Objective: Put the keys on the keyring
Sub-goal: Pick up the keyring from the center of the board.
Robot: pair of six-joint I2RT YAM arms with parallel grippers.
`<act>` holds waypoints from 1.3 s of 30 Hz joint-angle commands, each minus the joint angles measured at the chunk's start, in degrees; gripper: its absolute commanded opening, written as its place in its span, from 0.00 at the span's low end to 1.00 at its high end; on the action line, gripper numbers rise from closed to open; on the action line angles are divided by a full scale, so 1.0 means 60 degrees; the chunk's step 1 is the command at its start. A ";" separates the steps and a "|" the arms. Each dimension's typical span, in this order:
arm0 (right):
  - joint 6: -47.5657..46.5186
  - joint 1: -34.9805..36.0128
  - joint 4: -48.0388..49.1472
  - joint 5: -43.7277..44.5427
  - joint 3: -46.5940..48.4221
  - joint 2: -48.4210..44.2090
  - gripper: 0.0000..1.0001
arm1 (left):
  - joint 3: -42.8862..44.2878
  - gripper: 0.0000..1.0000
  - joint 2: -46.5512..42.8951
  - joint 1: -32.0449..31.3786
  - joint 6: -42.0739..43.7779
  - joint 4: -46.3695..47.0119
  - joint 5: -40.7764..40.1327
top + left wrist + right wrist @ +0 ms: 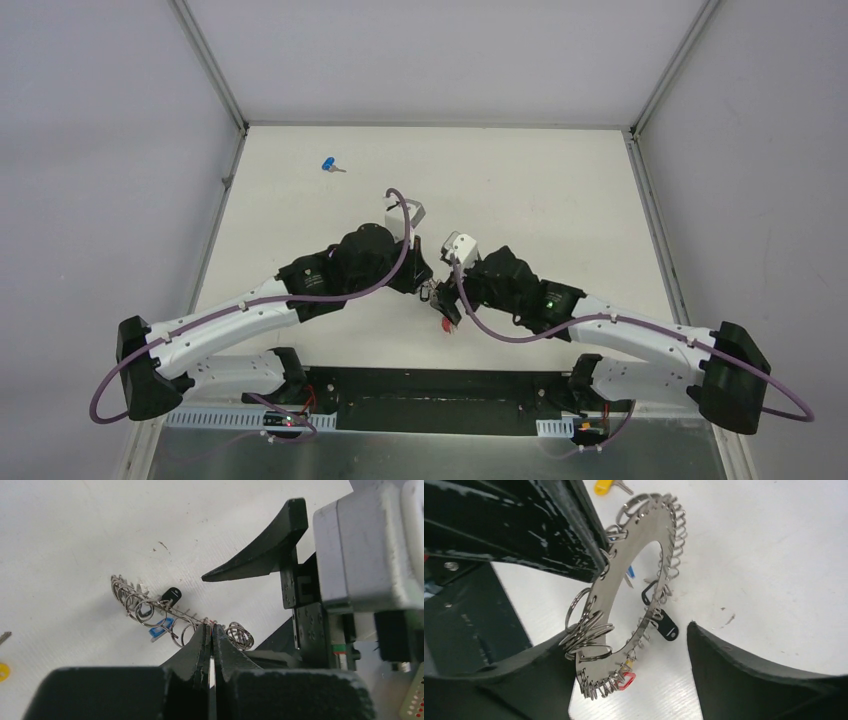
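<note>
The large grey metal keyring [638, 531], stiff and slick, was held near the desk's [560, 200] middle, rim pinched in the left end effector [212, 630], with the spread right end effector [624, 640] straddling it. The tiny blue-headed key [328, 164] lay at eleven o'clock and the yellow-headed key [603, 487] nearer. Both were light and probably best taken by their plastic heads.

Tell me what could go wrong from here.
1. The left gripper pinches the keyring only at its rim; a bump from the open right gripper straddling it could twist it loose.
2. The split rings hang against that gripper's finger and may snag.
</note>
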 commanded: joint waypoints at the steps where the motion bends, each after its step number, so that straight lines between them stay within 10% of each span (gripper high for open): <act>1: -0.0777 0.0260 0.0405 0.1891 0.0554 0.0145 0.70 | 0.0363 0.00 -0.0103 -0.0074 -0.0417 0.0446 -0.0007; 8: -0.1311 0.0263 0.0420 0.1674 0.0330 -0.0669 0.00 | -0.0020 0.00 -0.0457 -0.0073 -0.0637 0.0270 -0.0376; 21: -0.1386 0.0248 -0.3724 -0.0359 0.2358 -0.0412 0.00 | 0.0566 0.14 -0.0052 -0.0051 -0.0635 -0.0750 -0.0853; 27: -0.1021 0.0248 -0.3820 -0.0828 0.2605 -0.0085 0.00 | 0.0794 0.38 0.0027 -0.0061 -0.0603 -0.1016 -0.0857; 39: -0.0878 0.0246 -0.3753 -0.0635 0.2628 0.0008 0.00 | 0.0689 0.47 -0.0442 -0.0053 -0.1294 -0.1479 -0.0879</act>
